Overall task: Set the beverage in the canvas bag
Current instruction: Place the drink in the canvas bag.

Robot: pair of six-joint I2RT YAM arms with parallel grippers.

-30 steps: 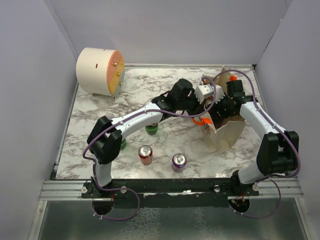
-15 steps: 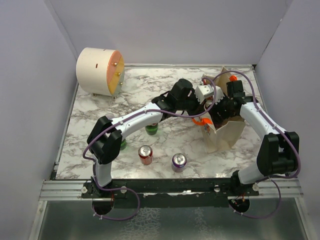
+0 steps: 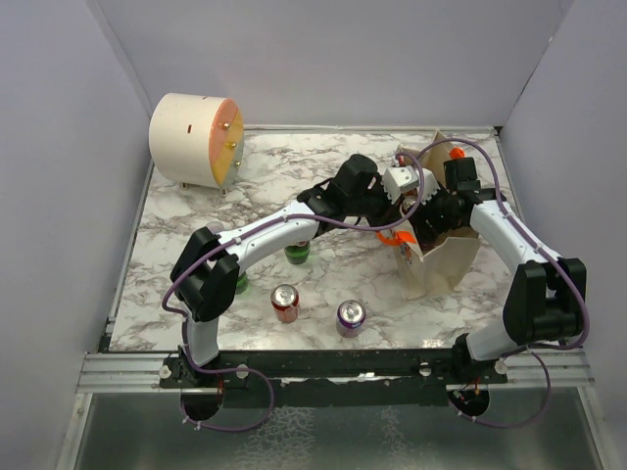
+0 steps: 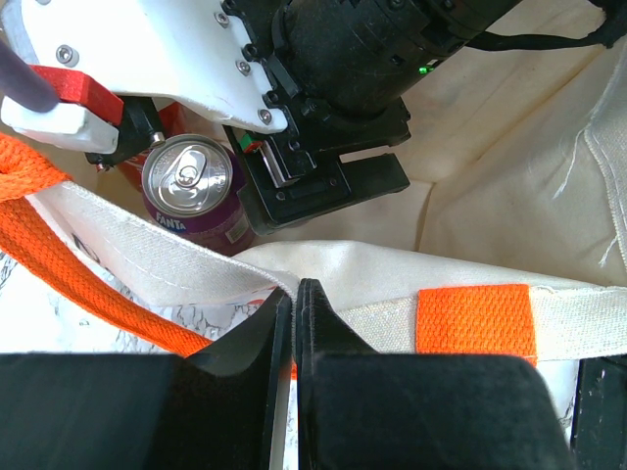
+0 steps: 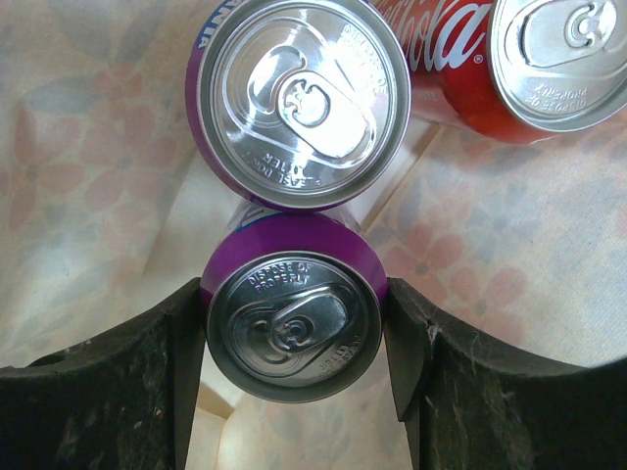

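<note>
Marble tabletop [image 3: 274, 176], grey walls [image 3: 343, 59] on 3 sides. Canvas bag [image 3: 446, 269] stands at 3 o'clock by the edge; left gripper [image 4: 296, 291] pinches its rim, right gripper [image 5: 294, 343] inside clasps a purple can [image 5: 294, 328].

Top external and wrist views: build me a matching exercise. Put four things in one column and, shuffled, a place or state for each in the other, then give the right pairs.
Things:
1. left gripper
2. right gripper
3. Coca-Cola can
4. cream drum

Places or states:
A. at the far left corner of the marble table
B. shut on a purple can
C. pinching the canvas bag at its rim
D. loose inside the bag, no gripper on it

Pairs: 1-C, 2-B, 3-D, 4-A
</note>
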